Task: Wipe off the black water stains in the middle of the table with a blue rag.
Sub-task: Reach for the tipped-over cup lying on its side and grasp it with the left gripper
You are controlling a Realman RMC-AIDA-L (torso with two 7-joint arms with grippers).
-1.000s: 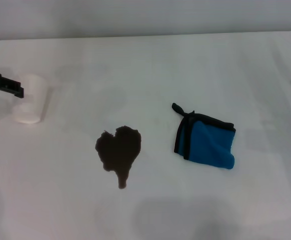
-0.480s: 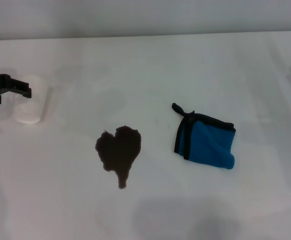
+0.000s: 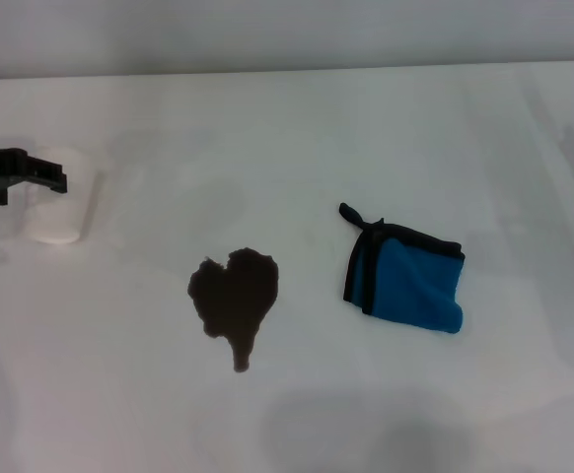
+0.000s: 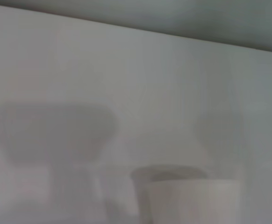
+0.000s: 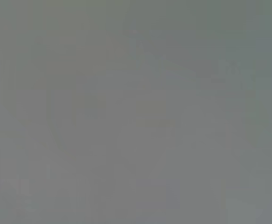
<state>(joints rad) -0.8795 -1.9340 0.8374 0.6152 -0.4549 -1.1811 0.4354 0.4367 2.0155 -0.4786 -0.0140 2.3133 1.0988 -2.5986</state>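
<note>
The black water stains (image 3: 235,299) form one dark heart-shaped blotch with a short drip tail near the middle of the white table (image 3: 297,128). To its right, a hand's width away, the blue rag (image 3: 405,279) lies folded flat, with black edging and a black loop tab at its far-left corner. My left gripper (image 3: 42,175) hovers at the far left edge of the head view, well away from both. The right gripper is out of view, and its wrist view shows only plain grey.
A white cup (image 3: 60,207) stands at the far left, just beside the left gripper; the white cup (image 4: 187,198) also fills the lower part of the left wrist view. A grey wall runs along the table's far edge.
The left gripper has shifted a little to the right, beside the white cup. Stain, rag and cup have not moved.
</note>
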